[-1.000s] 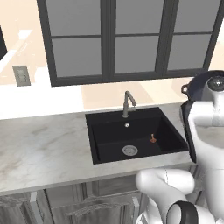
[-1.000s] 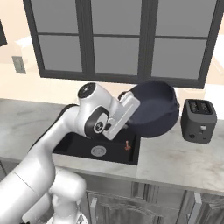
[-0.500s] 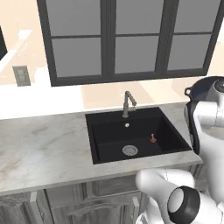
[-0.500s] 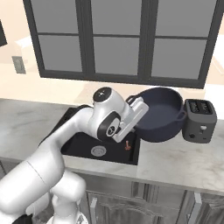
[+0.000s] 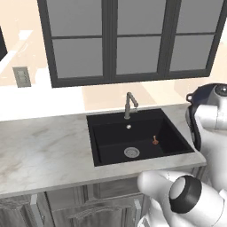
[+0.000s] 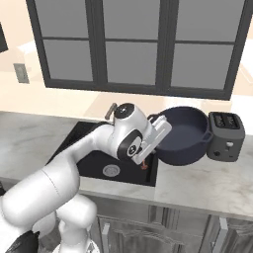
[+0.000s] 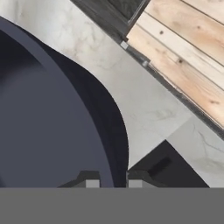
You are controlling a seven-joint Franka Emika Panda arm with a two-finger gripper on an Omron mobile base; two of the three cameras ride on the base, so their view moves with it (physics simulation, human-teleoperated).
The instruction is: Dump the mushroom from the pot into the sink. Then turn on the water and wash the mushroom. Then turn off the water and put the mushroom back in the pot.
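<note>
My gripper (image 7: 112, 183) is clamped on the pot (image 6: 187, 134) rim, wall between the fingertips. In the right base view the pot sits centre-right, roughly upright, just beside the toaster (image 6: 226, 134), over the counter (image 6: 207, 185) right of the sink (image 6: 89, 165). Mushroom (image 5: 155, 140) is already in the sink, right half of the basin, right of the drain (image 5: 131, 152). Next move as I judge it: set the pot down, then reach left to the faucet (image 5: 129, 104). The left base view shows mushroom and faucet clearly; the hand view shows the grip.
</note>
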